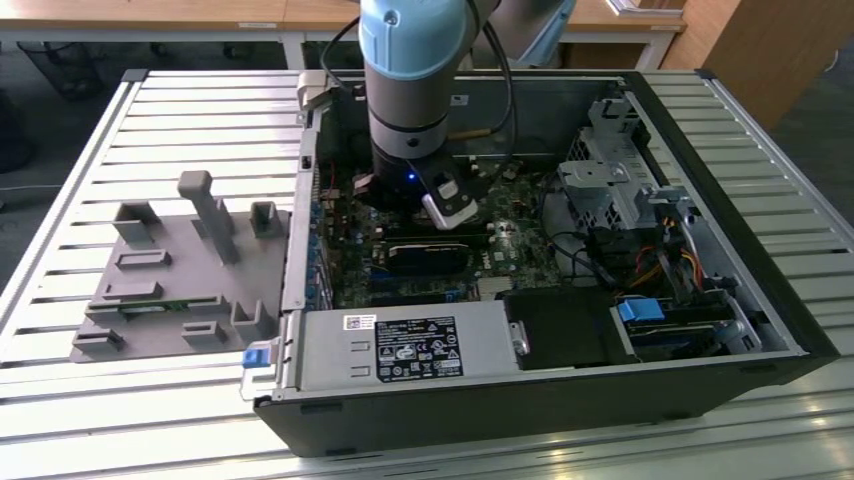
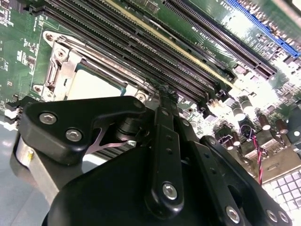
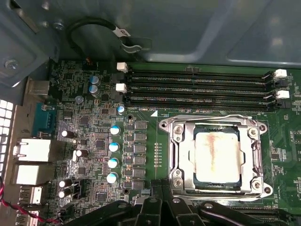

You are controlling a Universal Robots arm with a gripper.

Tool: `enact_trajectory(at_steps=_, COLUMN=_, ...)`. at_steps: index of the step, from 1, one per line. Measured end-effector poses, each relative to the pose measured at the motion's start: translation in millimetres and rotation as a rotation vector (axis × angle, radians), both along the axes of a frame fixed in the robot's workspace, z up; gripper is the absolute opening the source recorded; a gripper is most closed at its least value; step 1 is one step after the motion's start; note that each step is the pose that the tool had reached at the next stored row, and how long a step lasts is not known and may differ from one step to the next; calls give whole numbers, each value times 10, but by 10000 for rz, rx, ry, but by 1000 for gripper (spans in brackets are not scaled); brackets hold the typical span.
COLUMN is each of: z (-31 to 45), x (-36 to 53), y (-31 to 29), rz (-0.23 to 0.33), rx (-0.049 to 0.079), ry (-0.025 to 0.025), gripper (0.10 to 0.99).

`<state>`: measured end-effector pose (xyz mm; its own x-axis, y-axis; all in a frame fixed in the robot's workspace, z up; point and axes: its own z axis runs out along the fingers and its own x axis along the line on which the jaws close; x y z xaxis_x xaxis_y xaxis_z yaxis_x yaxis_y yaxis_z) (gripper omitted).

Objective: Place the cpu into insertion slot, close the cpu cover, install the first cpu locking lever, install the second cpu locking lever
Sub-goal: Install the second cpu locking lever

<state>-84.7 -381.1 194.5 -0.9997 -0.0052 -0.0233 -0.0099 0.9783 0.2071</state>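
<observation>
Cover (image 3: pixel 217 126) looks down over the seated cpu (image 3: pixel 217 156), so I'd press the lever squarely, with my hand (image 2: pixel 165 94) shut.

Gripper (image 2: pixel 164 94) linkage covering one side of the cpu (image 2: pixel 91 84) in the second wrist view, fingertips dark against memory slots (image 2: pixel 155 56), socket hidden behind the arm (image 1: pixel 414 90) in the exterior view
</observation>
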Motion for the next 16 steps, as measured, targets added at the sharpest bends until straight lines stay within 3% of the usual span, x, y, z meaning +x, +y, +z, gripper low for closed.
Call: enact_trajectory(at_steps=16, z=-16, x=0, y=-2, rz=-1, rx=4, ry=-2, gripper=106)
